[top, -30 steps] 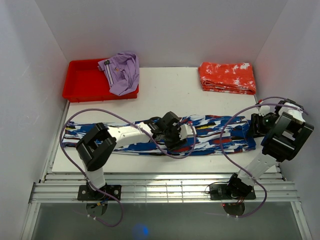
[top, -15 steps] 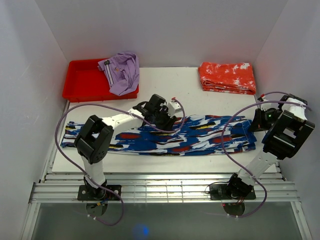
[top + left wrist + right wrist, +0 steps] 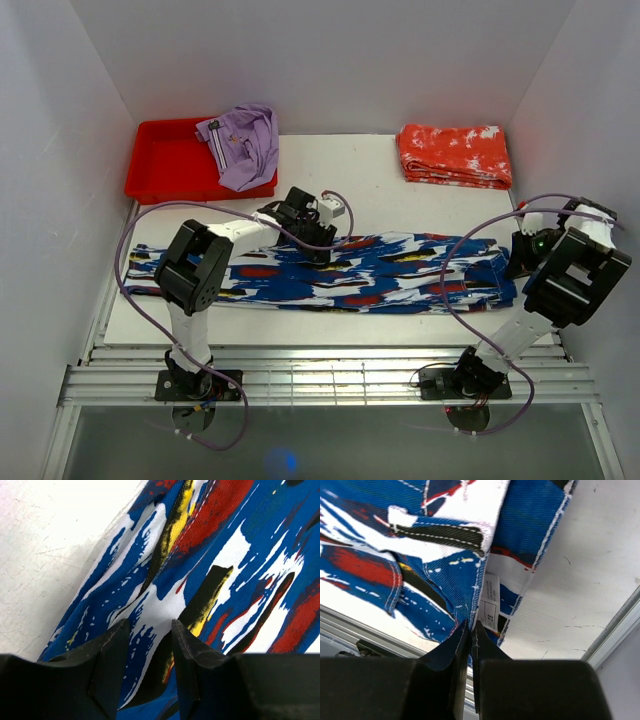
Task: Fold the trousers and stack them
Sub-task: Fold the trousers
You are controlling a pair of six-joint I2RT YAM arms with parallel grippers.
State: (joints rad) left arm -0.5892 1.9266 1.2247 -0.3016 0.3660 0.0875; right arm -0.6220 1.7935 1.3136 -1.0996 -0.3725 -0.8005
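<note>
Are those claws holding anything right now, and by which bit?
The right gripper pinches the trousers by a stitched edge at their waist end. The left gripper stands open over them, holding nothing.

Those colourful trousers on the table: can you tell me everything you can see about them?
The trousers are long, of thin cloth printed in blue, white and black streaks with red and yellow patches. They lie stretched sideways across the white table, with the waist end, which has stitched seams and a label, at the right. The right arm's jaws are shut on an edge there; the left arm's jaws stand apart over the far edge near the middle.
</note>
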